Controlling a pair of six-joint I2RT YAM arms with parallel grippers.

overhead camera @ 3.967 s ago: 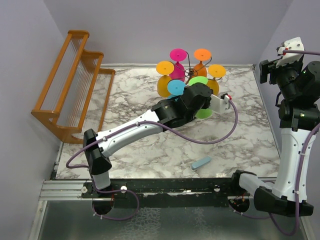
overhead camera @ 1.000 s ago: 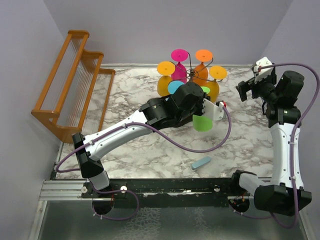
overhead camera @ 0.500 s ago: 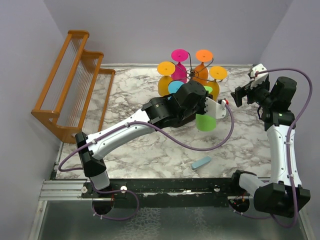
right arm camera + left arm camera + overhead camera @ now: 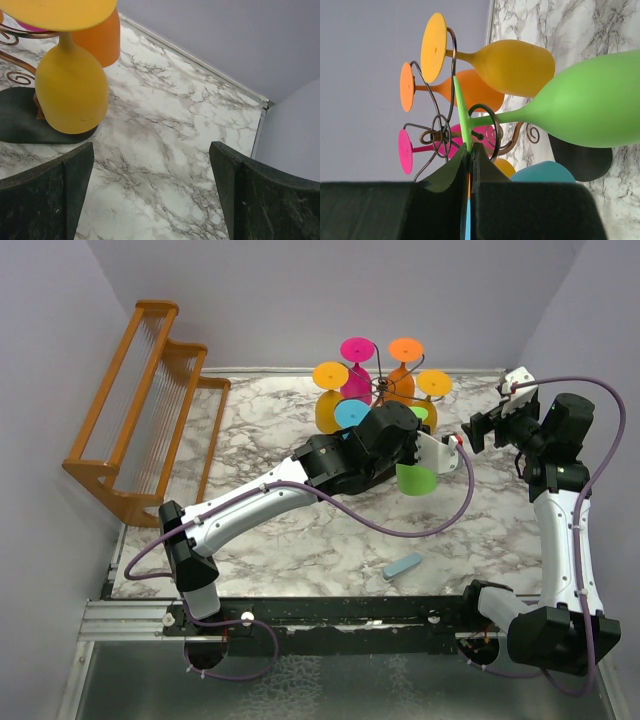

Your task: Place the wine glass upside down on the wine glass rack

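Note:
The wine glass rack (image 4: 381, 390) is a dark wire tree on a black oval base (image 4: 581, 161), at the back middle of the table. Several coloured glasses hang on it upside down: yellow (image 4: 512, 67), orange (image 4: 470, 90), pink (image 4: 357, 352) and blue (image 4: 350, 413). My left gripper (image 4: 469, 146) is shut on the foot of the green wine glass (image 4: 592, 105), seen edge-on between the jaws. The glass hangs upside down, its stem beside a wire loop of the rack. In the top view this gripper (image 4: 421, 432) is at the rack's right front. My right gripper (image 4: 150, 190) is open and empty, right of the rack (image 4: 478, 430).
A large orange-brown wooden stepped rack (image 4: 150, 400) stands at the left wall. A small pale blue flat piece (image 4: 403, 565) lies near the table's front edge. Purple walls close in the back and both sides. A yellow glass (image 4: 72, 95) hangs close to the right gripper.
The left gripper has carried the green glass a little right and toward the front. The right arm has come down from the right wall and now stands beside the rack.

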